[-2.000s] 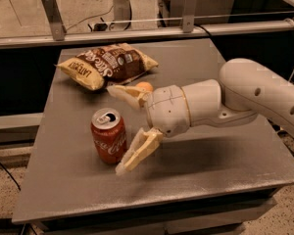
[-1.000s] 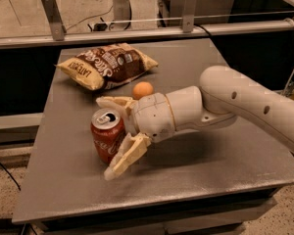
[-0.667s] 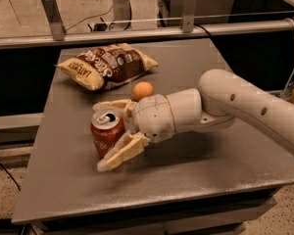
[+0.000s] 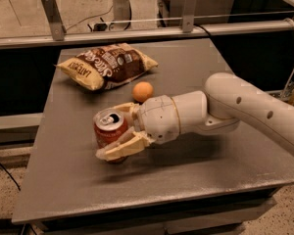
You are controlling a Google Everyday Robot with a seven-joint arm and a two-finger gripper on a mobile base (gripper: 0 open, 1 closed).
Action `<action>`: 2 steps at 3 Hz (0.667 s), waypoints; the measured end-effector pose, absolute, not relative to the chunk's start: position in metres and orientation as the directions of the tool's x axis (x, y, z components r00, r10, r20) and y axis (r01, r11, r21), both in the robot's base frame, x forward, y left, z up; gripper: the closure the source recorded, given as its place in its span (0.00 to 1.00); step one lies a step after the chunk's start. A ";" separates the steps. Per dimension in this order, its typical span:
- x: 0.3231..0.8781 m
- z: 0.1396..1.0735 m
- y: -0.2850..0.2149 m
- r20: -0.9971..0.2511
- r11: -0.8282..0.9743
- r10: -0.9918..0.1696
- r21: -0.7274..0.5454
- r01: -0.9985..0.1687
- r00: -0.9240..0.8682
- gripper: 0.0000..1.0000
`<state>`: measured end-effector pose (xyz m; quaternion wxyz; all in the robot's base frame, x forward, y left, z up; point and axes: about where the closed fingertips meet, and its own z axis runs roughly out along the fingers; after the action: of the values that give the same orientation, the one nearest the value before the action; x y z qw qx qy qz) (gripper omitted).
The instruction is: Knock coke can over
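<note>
Coke can [image 4: 108,132]: upright, front-left on counter [image 4: 225,180]; base hidden behind near finger.
Gripper [image 4: 110,131]: at can, fingers [image 4: 121,150] closing, straddling it; far-side contact unclear.
Arm: cut off right.

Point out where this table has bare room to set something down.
Bare: the front strip of the table, before the gripper; the far right corner, behind the arm. Crowded: centre-left, where the closing gripper straddles the coke can, with the orange and chip bag behind.

Gripper [image 4: 110,132] around coke can [image 4: 109,122]; orange [image 4: 143,91] just behind.
</note>
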<state>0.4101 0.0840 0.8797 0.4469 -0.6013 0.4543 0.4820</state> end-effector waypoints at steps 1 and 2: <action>0.416 0.877 0.069 -0.954 -0.118 -0.255 -0.132 -0.984 0.159 0.88; 0.429 0.878 0.055 -0.841 -0.028 -0.504 -0.213 -0.977 0.197 1.00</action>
<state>0.4293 0.0551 0.8782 0.4098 -0.6564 0.5641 0.2882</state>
